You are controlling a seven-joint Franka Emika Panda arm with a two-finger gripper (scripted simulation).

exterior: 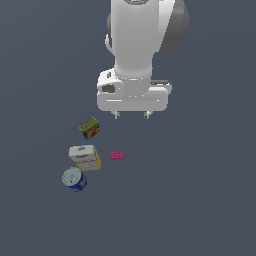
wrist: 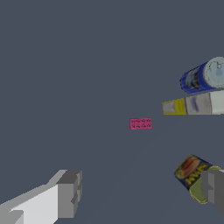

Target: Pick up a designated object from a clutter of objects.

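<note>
Overhead, the gripper (exterior: 132, 115) hangs with its jaws spread wide and nothing between them. Taking the pink block (exterior: 117, 155) as landmark in the exterior view, the olive-topped box (exterior: 89, 128) lies up and toward that view's left of it, untouched; the white-and-yellow box (exterior: 84, 157) sits just beside the block, the blue-and-white can (exterior: 74, 179) below that box.
</note>
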